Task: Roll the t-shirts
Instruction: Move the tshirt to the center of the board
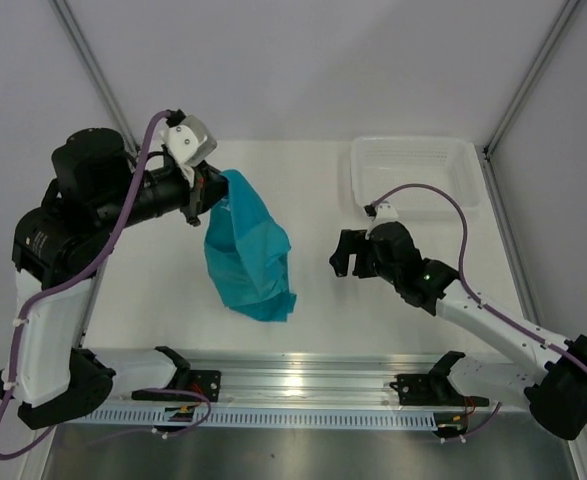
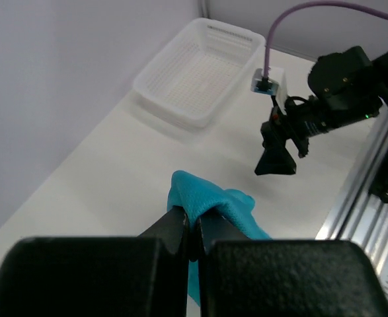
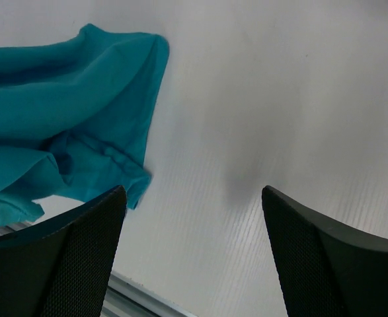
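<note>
The teal t-shirt [image 1: 245,248] hangs in a bunched drape from my left gripper [image 1: 211,187], its lower end resting on the white table near the front. In the left wrist view the left gripper [image 2: 195,223] is shut on a fold of the t-shirt [image 2: 207,197]. My right gripper [image 1: 345,254] hovers to the right of the cloth, apart from it, with its jaws wide open and nothing between them. The right wrist view shows the right gripper [image 3: 192,198] over bare table, with the t-shirt [image 3: 68,139] off to its upper left.
A white plastic basket [image 1: 413,172] stands at the back right of the table; it also shows in the left wrist view as the basket [image 2: 197,74]. An aluminium rail [image 1: 303,385] runs along the near edge between the arm bases.
</note>
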